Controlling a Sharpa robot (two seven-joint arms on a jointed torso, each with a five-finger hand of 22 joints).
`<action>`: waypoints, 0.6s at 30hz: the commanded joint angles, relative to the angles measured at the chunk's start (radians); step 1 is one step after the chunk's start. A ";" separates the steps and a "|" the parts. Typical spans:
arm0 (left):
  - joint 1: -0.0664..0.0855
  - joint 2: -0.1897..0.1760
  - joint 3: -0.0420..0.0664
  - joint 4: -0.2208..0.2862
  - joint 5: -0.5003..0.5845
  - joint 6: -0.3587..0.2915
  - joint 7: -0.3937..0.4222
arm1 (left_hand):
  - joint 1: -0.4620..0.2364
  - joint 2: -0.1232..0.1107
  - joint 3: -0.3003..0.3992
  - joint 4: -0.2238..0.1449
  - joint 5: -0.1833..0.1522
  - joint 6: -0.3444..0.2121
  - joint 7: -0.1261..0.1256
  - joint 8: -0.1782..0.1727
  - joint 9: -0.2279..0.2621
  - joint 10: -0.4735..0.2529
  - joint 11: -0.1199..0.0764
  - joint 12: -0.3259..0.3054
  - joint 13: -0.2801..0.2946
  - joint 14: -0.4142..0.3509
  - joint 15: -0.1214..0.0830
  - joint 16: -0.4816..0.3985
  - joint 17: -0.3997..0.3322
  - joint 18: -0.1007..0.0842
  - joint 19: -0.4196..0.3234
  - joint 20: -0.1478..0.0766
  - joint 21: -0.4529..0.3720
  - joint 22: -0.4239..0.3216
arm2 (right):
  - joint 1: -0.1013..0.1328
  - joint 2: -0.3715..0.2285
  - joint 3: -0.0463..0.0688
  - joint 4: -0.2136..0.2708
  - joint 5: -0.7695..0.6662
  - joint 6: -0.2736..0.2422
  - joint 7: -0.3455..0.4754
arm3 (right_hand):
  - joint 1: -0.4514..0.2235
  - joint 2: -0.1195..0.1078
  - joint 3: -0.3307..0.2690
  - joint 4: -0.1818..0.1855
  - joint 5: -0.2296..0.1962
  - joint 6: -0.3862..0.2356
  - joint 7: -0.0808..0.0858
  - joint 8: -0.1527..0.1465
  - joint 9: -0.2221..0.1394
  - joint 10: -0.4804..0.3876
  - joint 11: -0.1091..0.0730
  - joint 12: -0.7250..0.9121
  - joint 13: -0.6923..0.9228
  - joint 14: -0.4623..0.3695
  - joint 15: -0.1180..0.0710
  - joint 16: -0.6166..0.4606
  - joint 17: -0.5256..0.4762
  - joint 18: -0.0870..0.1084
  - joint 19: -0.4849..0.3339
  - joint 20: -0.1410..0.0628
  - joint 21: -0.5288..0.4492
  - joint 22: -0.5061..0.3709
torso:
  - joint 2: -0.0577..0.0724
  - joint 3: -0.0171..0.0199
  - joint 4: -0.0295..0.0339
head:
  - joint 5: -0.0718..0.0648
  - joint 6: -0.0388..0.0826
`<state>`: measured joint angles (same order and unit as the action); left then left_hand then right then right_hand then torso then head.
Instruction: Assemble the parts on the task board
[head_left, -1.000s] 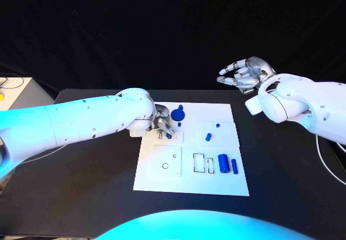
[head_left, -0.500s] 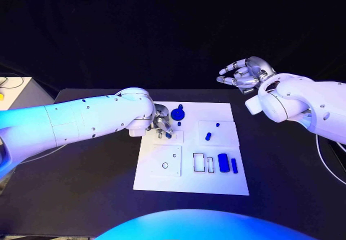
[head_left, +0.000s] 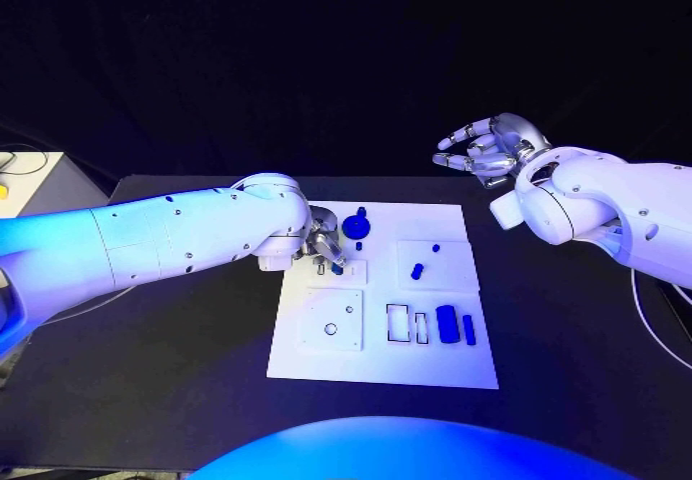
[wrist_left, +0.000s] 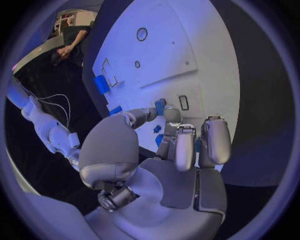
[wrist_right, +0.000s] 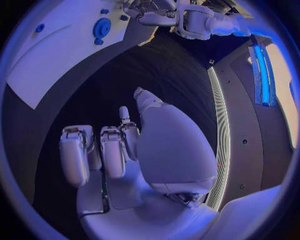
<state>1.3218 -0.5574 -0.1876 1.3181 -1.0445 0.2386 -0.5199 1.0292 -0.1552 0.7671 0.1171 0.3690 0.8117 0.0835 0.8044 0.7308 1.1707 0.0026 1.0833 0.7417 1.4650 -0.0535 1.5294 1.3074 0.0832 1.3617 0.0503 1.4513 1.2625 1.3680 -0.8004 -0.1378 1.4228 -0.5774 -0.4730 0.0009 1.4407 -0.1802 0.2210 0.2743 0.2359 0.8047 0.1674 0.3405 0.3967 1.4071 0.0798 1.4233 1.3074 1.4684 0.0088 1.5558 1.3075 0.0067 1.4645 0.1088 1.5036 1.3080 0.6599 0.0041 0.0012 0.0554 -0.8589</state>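
1. Left hand (head_left: 320, 250), at frame centre-left over the task board (head_left: 433, 370), pinching a small blue part (wrist_left: 160, 107) between fingertips.
2. Right hand (head_left: 488, 148), upper right, raised, fingers loosely curled, holding nothing.
3. No legible writing.

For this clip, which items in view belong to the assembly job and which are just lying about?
Belongs to the job:
task board
blue round part
small blue part
two blue bars
blue part pinched by the left robot hand

Just lying about:
pale box with a yellow button
right robot hand, raised, empty
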 joint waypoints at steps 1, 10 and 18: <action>-0.001 0.003 0.000 -0.003 -0.006 0.026 0.001 | 0.010 0.000 0.208 -0.203 0.003 0.014 -0.008 0.001 0.012 -0.006 -0.004 -0.007 -0.002 0.080 -0.007 0.000 0.192 -0.015 0.002 -0.002 0.004 0.000 | 0.000 0.000 0.000 -0.001 -0.008 0.007 0.001 | -0.009 -0.003 0.004 0.000 -0.003 -0.008 0.000 0.005 -0.001 -0.004 0.003 -0.005 0.096 0.092 -0.002 -0.003 0.227 0.012 0.073 0.000 -0.002 0.215 | -0.001 -0.0004 -0.0010 | 0.000 -0.002; -0.001 0.003 -0.001 -0.005 -0.005 0.035 0.001 | 0.010 0.000 0.208 -0.203 0.003 0.014 -0.008 0.001 0.012 -0.006 -0.004 -0.007 -0.002 0.080 -0.007 0.000 0.192 -0.015 0.002 -0.002 0.004 0.000 | -0.001 -0.001 0.000 0.000 -0.008 0.006 0.001 | -0.009 -0.003 0.004 0.000 -0.003 -0.008 0.000 0.005 -0.001 -0.004 0.003 -0.005 0.096 0.092 -0.002 -0.003 0.227 0.012 0.073 0.000 -0.002 0.215 | -0.002 -0.0009 0.0002 | 0.000 -0.005; -0.001 0.001 -0.001 -0.007 -0.005 0.032 0.001 | 0.010 -0.001 0.208 -0.203 0.003 0.014 -0.008 0.000 0.013 -0.004 -0.004 -0.005 0.002 0.080 -0.007 0.000 0.193 -0.016 0.004 -0.002 0.005 0.002 | -0.001 -0.003 0.000 0.002 -0.014 0.003 0.003 | -0.010 -0.002 0.006 0.000 -0.007 -0.008 0.000 0.006 -0.001 -0.005 0.004 -0.006 0.094 0.092 -0.001 -0.004 0.226 0.012 0.072 0.000 -0.003 0.215 | -0.001 -0.0012 0.0002 | 0.000 -0.003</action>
<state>1.3219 -0.5559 -0.1875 1.3125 -1.0438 0.2511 -0.5196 1.0304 -0.1540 0.7671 0.1170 0.3661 0.8117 0.0835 0.7993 0.7311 1.1706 0.0028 1.0834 0.7419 1.4650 -0.0535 1.5294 1.3074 0.0832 1.3616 0.0503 1.4512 1.2637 1.3675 -0.8023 -0.1380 1.4240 -0.5794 -0.4729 0.0008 1.4407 -0.1802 0.2210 0.2743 0.2343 0.8047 0.1674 0.3405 0.3967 1.4071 0.0798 1.4233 1.3074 1.4684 0.0088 1.5558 1.3074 0.0067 1.4645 0.1088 1.5036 1.3078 0.6583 0.0030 0.0013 0.0551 -0.8627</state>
